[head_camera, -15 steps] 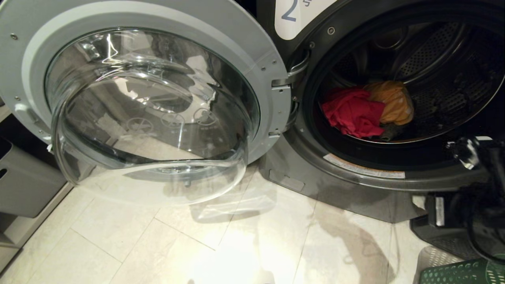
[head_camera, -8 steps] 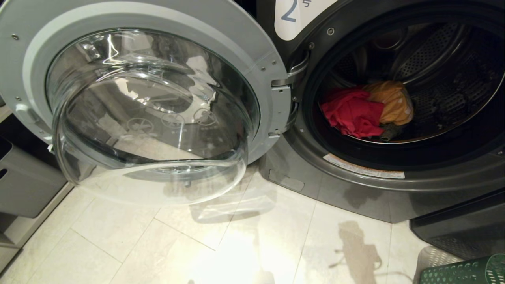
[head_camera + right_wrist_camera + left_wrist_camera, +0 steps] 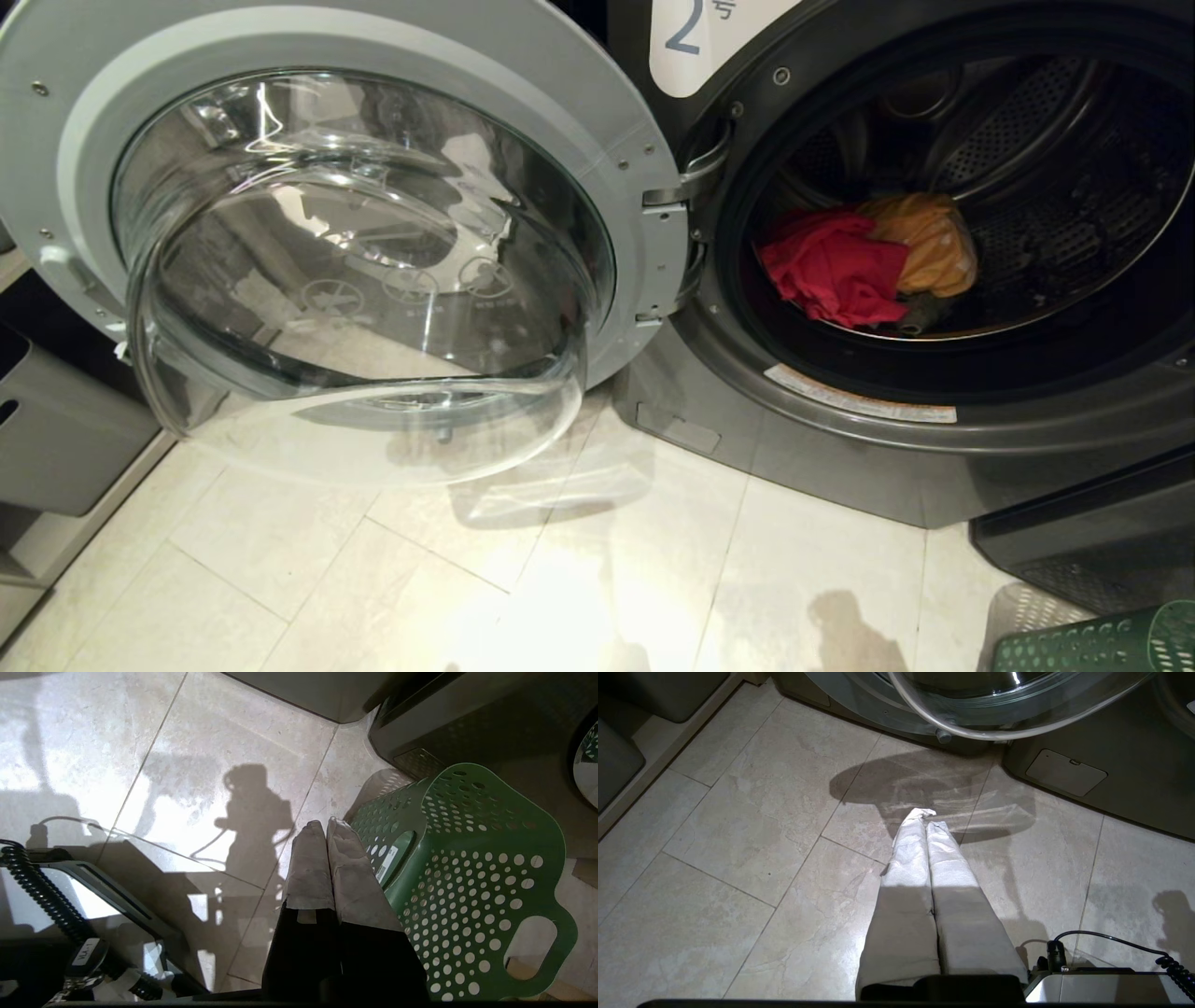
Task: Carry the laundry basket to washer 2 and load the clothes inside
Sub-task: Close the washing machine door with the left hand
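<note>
From the head, washer 2 [image 3: 934,448] stands with its door [image 3: 355,233] swung wide and the clothes [image 3: 868,261] lying in the drum. The left gripper [image 3: 926,816] hangs over bare floor tiles [image 3: 738,858], jaws pressed together, empty. The right gripper [image 3: 323,826], jaws also pressed together and empty, sits just beside the laundry basket [image 3: 472,882], whose perforated wall lies beyond its fingertips.

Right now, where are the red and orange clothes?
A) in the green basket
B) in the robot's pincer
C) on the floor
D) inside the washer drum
D: the red and orange clothes lie in the open drum of washer 2, behind its swung-open door.
</note>
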{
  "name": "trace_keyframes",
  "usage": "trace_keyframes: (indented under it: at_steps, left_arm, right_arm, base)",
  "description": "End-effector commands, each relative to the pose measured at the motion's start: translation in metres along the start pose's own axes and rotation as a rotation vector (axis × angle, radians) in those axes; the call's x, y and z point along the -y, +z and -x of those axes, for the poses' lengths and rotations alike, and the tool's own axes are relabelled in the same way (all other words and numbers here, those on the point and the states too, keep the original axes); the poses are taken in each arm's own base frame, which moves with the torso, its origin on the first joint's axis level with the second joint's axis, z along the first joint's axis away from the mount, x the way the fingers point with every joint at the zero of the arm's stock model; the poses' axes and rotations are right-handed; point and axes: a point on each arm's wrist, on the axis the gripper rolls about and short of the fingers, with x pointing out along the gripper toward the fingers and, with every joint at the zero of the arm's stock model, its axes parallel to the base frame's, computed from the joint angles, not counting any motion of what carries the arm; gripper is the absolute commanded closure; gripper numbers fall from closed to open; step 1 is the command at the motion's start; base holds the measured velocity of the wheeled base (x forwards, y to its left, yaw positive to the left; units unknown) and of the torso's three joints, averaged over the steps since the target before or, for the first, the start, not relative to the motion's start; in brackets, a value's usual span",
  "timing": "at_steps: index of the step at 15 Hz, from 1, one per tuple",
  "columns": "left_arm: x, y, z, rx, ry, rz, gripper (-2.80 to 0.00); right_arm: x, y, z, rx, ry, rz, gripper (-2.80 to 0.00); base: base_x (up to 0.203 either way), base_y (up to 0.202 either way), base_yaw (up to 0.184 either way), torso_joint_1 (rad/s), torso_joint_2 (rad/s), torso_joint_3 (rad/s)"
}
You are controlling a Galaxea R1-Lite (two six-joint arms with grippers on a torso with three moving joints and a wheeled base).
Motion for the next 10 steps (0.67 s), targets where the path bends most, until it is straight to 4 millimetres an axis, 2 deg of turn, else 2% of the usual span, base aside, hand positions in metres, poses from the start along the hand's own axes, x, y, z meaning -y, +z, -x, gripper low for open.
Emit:
trace_keyframes:
  at_steps: [1, 3, 8, 10]
  left_arm:
    - [0.000, -0.003, -0.001, -0.008, 0.001, 0.001, 0.00]
    - [0.000, -0.003, -0.001, -0.009, 0.001, 0.001, 0.00]
    - [0.000, -0.003, -0.001, -0.008, 0.001, 0.001, 0.00]
    - [0.000, -0.003, -0.001, -0.008, 0.002, 0.001, 0.00]
  right_arm:
    - [-0.002, -0.009, -0.003, 0.003, 0.033, 0.030, 0.00]
    - [-0.001, -0.012, -0.002, 0.029, 0.081, 0.086, 0.00]
    - [0.000, -0.025, 0.015, 0.278, 0.052, 0.080, 0.00]
    - [0.000, -0.026, 0.016, 0.301, 0.068, 0.069, 0.00]
  base:
    - [0.000, 0.000, 0.000, 0.000, 0.00, 0.000]
    - [0.000, 0.000, 0.000, 0.000, 0.00, 0.000]
    - [0.000, 0.000, 0.000, 0.000, 0.00, 0.000]
    - [0.000, 0.000, 0.000, 0.000, 0.00, 0.000]
